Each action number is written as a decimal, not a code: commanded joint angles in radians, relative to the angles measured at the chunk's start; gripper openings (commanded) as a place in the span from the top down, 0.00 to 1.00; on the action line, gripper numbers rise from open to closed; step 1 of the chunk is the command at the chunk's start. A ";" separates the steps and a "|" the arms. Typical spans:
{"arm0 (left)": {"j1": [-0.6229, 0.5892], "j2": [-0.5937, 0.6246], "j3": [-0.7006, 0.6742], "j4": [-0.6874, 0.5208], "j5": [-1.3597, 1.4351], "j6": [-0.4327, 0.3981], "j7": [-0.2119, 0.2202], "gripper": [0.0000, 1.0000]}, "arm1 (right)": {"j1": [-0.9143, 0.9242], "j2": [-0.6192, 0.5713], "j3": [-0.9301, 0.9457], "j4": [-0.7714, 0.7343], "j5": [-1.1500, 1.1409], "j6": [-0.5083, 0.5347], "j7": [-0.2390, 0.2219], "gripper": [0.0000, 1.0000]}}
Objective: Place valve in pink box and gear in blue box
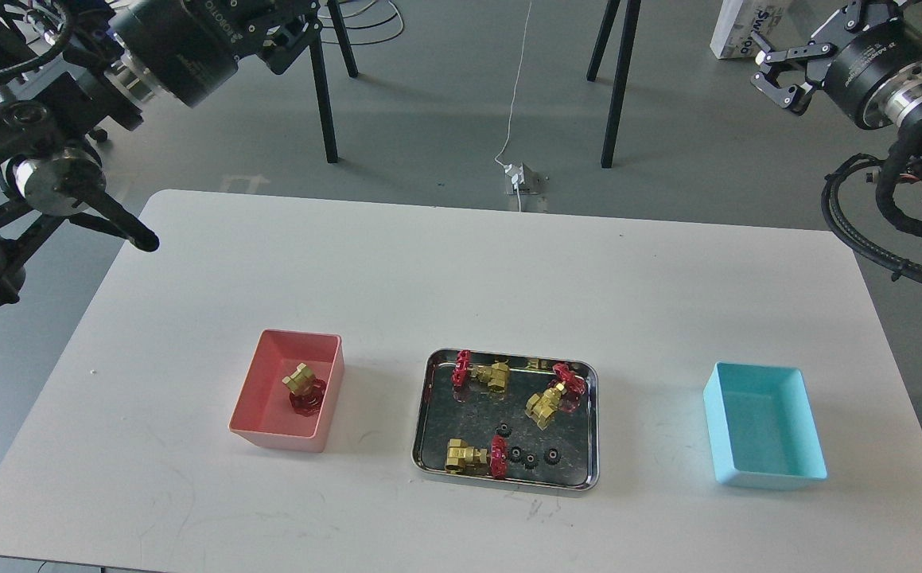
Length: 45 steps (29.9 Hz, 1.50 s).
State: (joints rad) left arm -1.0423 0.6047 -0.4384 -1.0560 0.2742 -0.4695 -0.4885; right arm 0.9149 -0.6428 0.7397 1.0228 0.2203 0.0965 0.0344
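A brass valve with a red handwheel (pixel 301 387) lies inside the pink box (pixel 274 435) on the table's left. Three more valves (pixel 480 372) (pixel 553 395) (pixel 472 458) lie in the steel tray (pixel 461 415). Several tiny black gears (pixel 515 454) lie beside them at the tray's front. The blue box (pixel 771 479) on the right holds nothing. My left gripper (pixel 297 40) is raised high at the top left, far from the table, open and empty. My right gripper (pixel 775 76) is raised at the top right, open and empty.
The white table (pixel 461 278) carries only the two boxes and the tray. Black table legs (pixel 321 87), cables and a power strip (pixel 523 179) are on the floor beyond it. An office chair is at the far left edge.
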 commanded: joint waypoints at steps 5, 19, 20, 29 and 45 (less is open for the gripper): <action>0.016 -0.155 -0.010 0.145 -0.026 -0.005 0.000 0.33 | -0.088 -0.001 -0.011 0.095 -0.013 0.135 0.035 0.01; 0.041 -0.206 -0.036 0.126 -0.030 -0.003 0.000 0.25 | 0.468 -0.095 -0.802 0.177 -0.690 0.294 0.047 0.01; 0.041 -0.209 -0.048 0.123 -0.029 -0.001 0.000 0.25 | 0.504 -0.089 -0.848 0.203 -0.712 0.334 0.045 0.01; 0.082 -0.209 -0.080 0.091 -0.029 0.002 0.000 0.20 | 0.772 0.008 -1.245 0.522 -1.192 0.392 0.010 0.01; 0.114 -0.273 -0.117 0.091 -0.030 0.014 0.000 0.17 | 0.707 0.288 -1.390 0.539 -1.546 0.392 0.013 0.33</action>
State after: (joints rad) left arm -0.9327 0.3434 -0.5491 -0.9655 0.2439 -0.4569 -0.4888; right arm 1.6417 -0.4174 -0.6404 1.5805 -1.3192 0.4887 0.0478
